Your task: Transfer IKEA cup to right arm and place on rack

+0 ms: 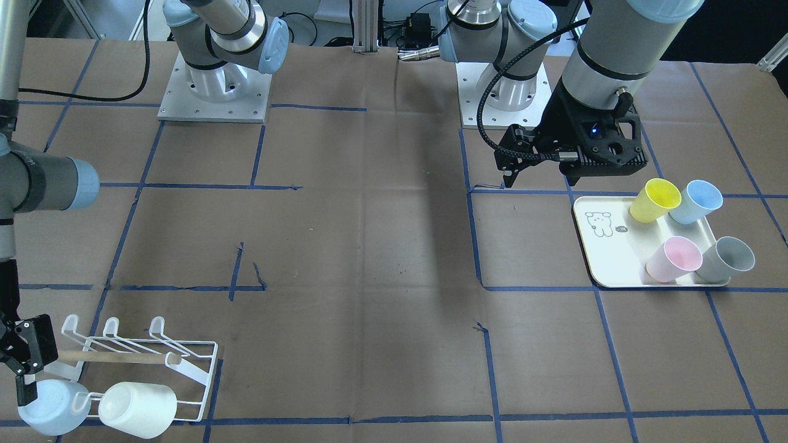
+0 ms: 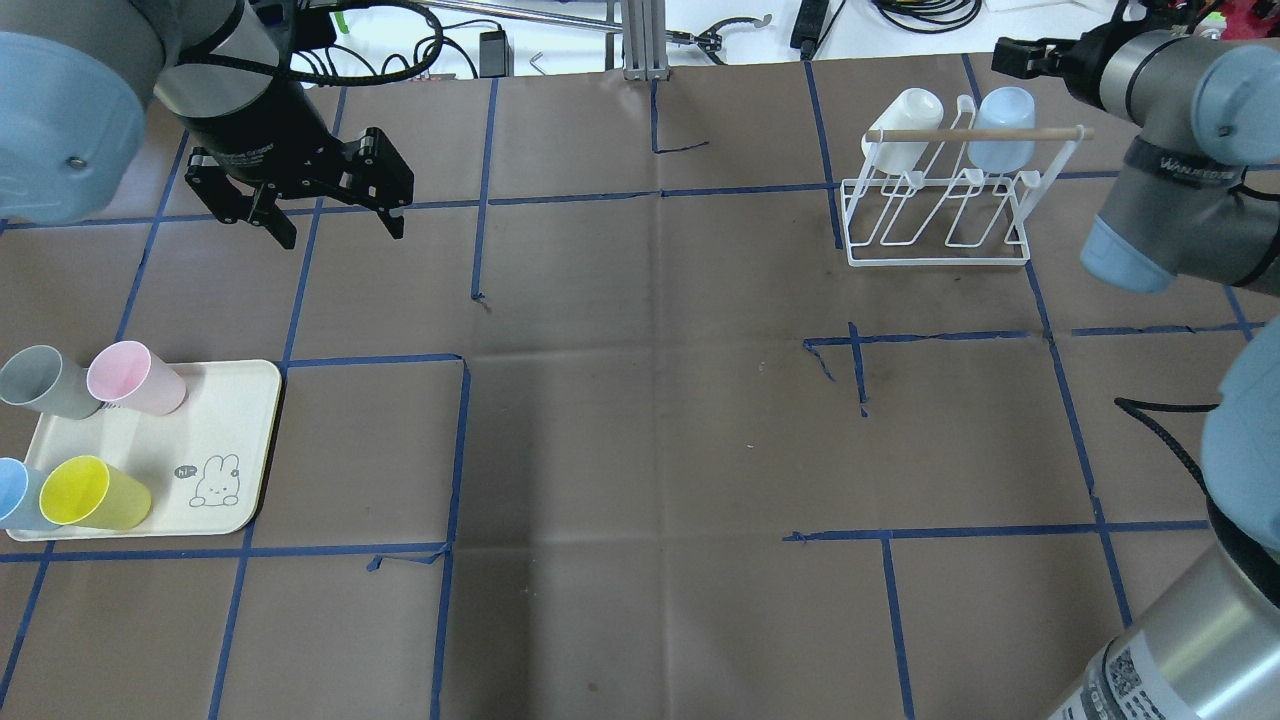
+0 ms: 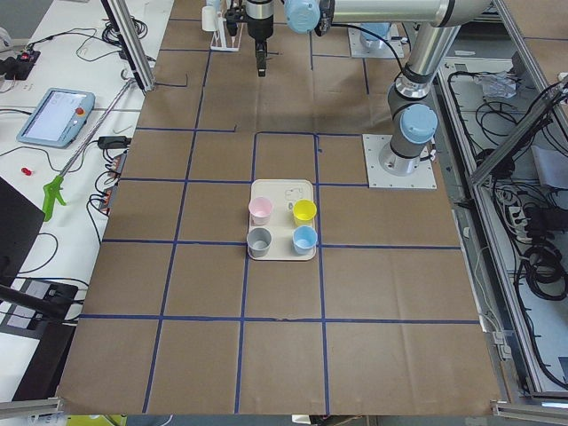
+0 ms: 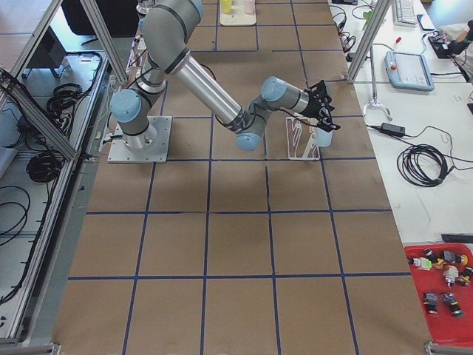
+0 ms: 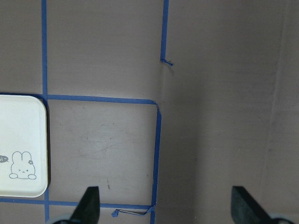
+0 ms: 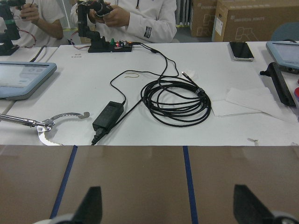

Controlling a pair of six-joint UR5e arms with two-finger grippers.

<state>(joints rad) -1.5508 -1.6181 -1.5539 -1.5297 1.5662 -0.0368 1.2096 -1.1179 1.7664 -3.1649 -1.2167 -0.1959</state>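
Note:
The white wire rack (image 2: 935, 215) with its wooden dowel stands at the far right of the table. A pale blue cup (image 2: 1003, 115) and a white cup (image 2: 905, 118) hang on its prongs, mouths tilted down. My right gripper (image 2: 1020, 55) is just behind the pale blue cup; in the front view it (image 1: 21, 363) hovers right above that cup (image 1: 52, 406). Its wrist view shows the jaws wide apart with nothing between them. My left gripper (image 2: 335, 225) is open and empty, above bare table just beyond the cream tray (image 2: 240, 440).
The cream tray with the animal drawing holds a grey cup (image 2: 40, 380), a pink cup (image 2: 135, 378), a yellow cup (image 2: 92, 493) and a blue cup (image 2: 15, 492). Brown paper with blue tape lines covers the table. Cables and a bench lie beyond the far edge.

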